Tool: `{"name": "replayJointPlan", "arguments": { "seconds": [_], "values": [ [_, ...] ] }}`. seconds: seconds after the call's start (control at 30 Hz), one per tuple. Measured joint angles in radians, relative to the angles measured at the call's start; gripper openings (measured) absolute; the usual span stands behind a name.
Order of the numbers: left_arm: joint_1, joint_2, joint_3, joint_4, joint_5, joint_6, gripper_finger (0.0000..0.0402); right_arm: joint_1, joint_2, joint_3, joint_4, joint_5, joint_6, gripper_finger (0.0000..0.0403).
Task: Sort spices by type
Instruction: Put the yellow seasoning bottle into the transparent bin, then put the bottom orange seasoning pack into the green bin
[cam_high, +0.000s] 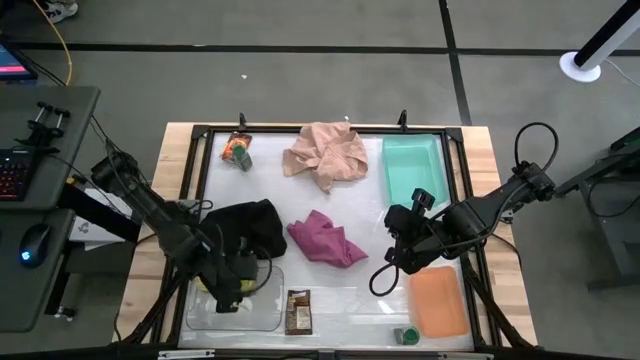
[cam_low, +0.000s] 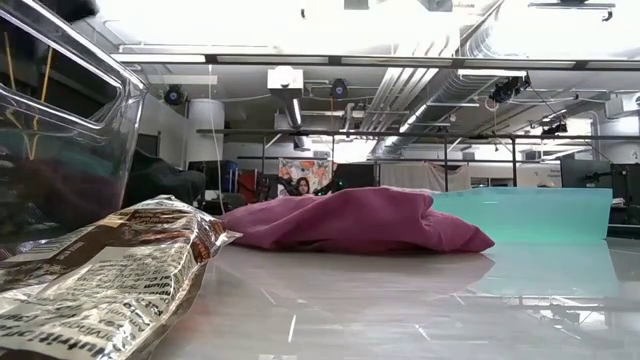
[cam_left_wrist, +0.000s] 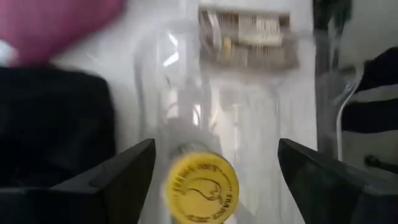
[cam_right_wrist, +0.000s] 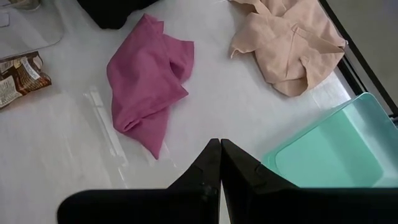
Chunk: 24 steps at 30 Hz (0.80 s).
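— Where is the small round yellow-lidded spice jar (cam_left_wrist: 201, 189)?

— In the clear plastic tray (cam_high: 262, 312) at the table's near left corner, lid up, lying between the left gripper's (cam_left_wrist: 214, 180) widely spread fingers. Nothing touches it; my guess is the arm is either about to close on it or has just set it there.

— And the others?

— The flat dark brown packet (cam_high: 298, 311) lies just beside that tray. A green-lidded jar (cam_high: 408, 334) sits by the orange tray (cam_high: 440, 301), and an orange-red packet (cam_high: 237, 150) lies at the far left corner. It looks as if jars and packets are being gathered apart.

— The right arm?

— The right gripper (cam_right_wrist: 221, 163) hovers mid-table near the teal tray (cam_high: 412, 165), fingers pressed together, holding nothing.

— The surface?

— A glossy white, black-framed top carrying pink (cam_high: 326, 153), magenta (cam_high: 326, 240) and black cloths (cam_high: 250, 228). Beyond it lies a lab with ceiling ducts.
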Motion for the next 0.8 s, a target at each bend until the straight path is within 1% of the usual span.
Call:
{"name": "replayJointPlan", "arguments": {
  "seconds": [0.13,0.2,0.23,0.27,0.37,0.47,0.57,0.67,0.8],
  "values": [
    [0.068,-0.044,0.097,-0.053,-0.072,0.12,0.0319,0.0,0.0,0.0,0.0,-0.018,-0.001,0.0],
    [0.126,-0.05,0.14,-0.031,-0.092,0.208,0.0319,0.0,0.0,0.0,0.0,-0.02,-0.001,0.0],
    [0.161,-0.048,0.153,0.005,-0.086,0.255,0.0319,0.0,0.0,0.0,0.0,-0.02,-0.001,0.0],
    [0.198,-0.041,0.159,0.061,-0.063,0.296,0.0319,0.0,0.0,0.0,0.0,-0.026,-0.001,0.0],
    [0.306,0.019,0.16,0.236,0.094,0.392,0.0319,0.0,0.0,0.0,0.0,-0.053,-0.006,0.0],
    [0.367,0.123,0.16,0.313,0.209,0.451,0.0319,0.0,0.0,0.0,0.0,-0.097,-0.023,0.0],
    [0.388,0.248,0.178,0.306,0.305,0.474,0.0319,0.0,0.0,0.0,-0.007,-0.129,-0.042,0.0],
    [0.38,0.364,0.205,0.314,0.397,0.474,0.0319,0.0,0.0,0.0,-0.008,-0.153,-0.079,0.0],
    [0.363,0.483,0.242,0.374,0.477,0.424,0.0319,0.0,0.0,0.0,-0.01,-0.153,-0.13,0.0]
  ]
}}
